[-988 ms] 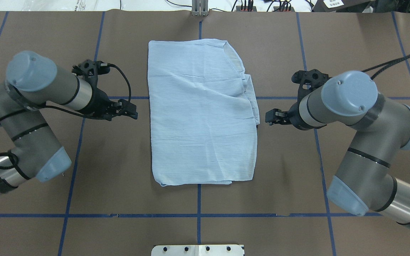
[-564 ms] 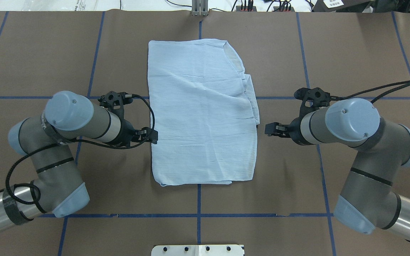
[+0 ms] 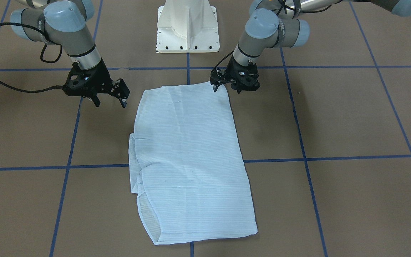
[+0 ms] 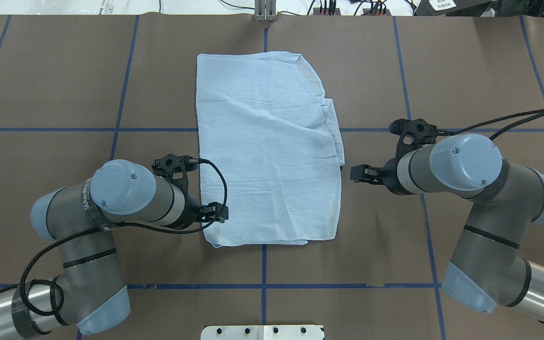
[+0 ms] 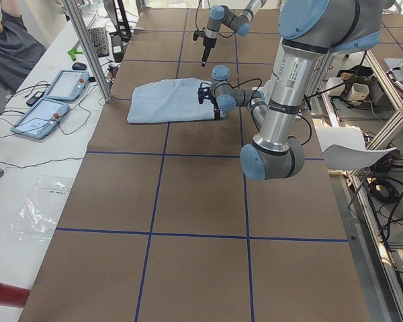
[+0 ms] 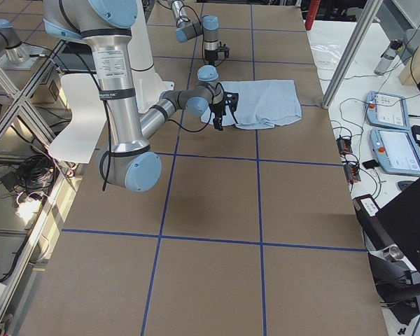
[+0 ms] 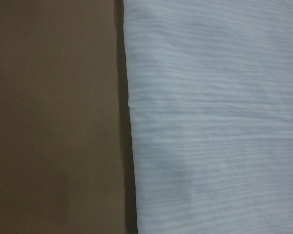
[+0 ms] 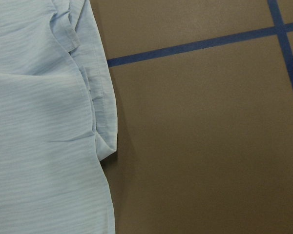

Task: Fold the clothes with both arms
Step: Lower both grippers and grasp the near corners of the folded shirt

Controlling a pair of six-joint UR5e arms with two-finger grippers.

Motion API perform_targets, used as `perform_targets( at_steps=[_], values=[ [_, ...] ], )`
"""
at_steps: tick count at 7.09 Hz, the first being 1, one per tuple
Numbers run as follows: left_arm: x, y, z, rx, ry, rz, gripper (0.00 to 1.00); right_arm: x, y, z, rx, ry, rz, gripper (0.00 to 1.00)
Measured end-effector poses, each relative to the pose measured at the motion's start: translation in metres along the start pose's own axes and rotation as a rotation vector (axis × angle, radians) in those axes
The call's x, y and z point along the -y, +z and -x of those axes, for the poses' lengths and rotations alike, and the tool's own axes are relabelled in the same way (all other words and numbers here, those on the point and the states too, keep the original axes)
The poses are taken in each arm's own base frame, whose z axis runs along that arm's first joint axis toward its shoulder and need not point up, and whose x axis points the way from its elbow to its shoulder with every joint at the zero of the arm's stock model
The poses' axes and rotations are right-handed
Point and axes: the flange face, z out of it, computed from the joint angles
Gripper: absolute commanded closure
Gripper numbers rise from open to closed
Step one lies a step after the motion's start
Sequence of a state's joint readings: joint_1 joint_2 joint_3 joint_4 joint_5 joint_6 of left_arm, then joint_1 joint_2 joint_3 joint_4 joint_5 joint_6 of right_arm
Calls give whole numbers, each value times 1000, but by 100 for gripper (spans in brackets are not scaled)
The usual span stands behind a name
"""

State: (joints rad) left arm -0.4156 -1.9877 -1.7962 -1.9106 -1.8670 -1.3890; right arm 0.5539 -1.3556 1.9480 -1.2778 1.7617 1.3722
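Note:
The light blue striped shirt (image 4: 267,151) lies flat, folded into a long rectangle, in the middle of the brown table; it also shows in the front view (image 3: 191,160). My left gripper (image 4: 217,213) hangs open over the shirt's left edge, close to the corner nearest the robot. In the front view one fingertip of the left gripper (image 3: 227,89) is at that corner. The left wrist view shows the shirt (image 7: 215,122) edge close up. My right gripper (image 4: 353,174) stands open just off the shirt's right edge, apart from the cloth, and the front view (image 3: 110,102) shows its jaws spread. A collar fold (image 8: 100,122) appears in the right wrist view.
Blue tape lines (image 4: 263,264) grid the brown table cover. The white pedestal base (image 3: 187,28) stands at the robot's side. Beyond the far edge are an aluminium post (image 5: 87,47) and control tablets (image 5: 50,104), with a person (image 5: 7,47) seated there.
The left arm has swung toward the robot along the shirt's left edge, from mid-length to near the closest corner. The right gripper shifted slightly toward the robot. The shirt has not moved.

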Motion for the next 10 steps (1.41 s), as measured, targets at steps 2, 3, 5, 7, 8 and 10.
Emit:
perform_targets(
  at_steps=[2,3,5,7,8,10],
  values=[
    [-10,10,-2,14,3,2,16,0,-1,1,3,-1,0,0],
    [-14,15,-2,22,6,4,30,0,-1,2,5,-1,0,0],
    [-16,18,-2,26,7,6,49,0,-1,2,5,-2,0,0],
    [-16,18,-2,25,8,7,67,0,-1,2,4,-2,1,0],
    [-16,18,-3,23,9,7,85,0,-1,2,3,-2,1,0],
    [-17,15,-6,16,11,7,98,-2,2,2,-1,-4,3,0]
  ],
)
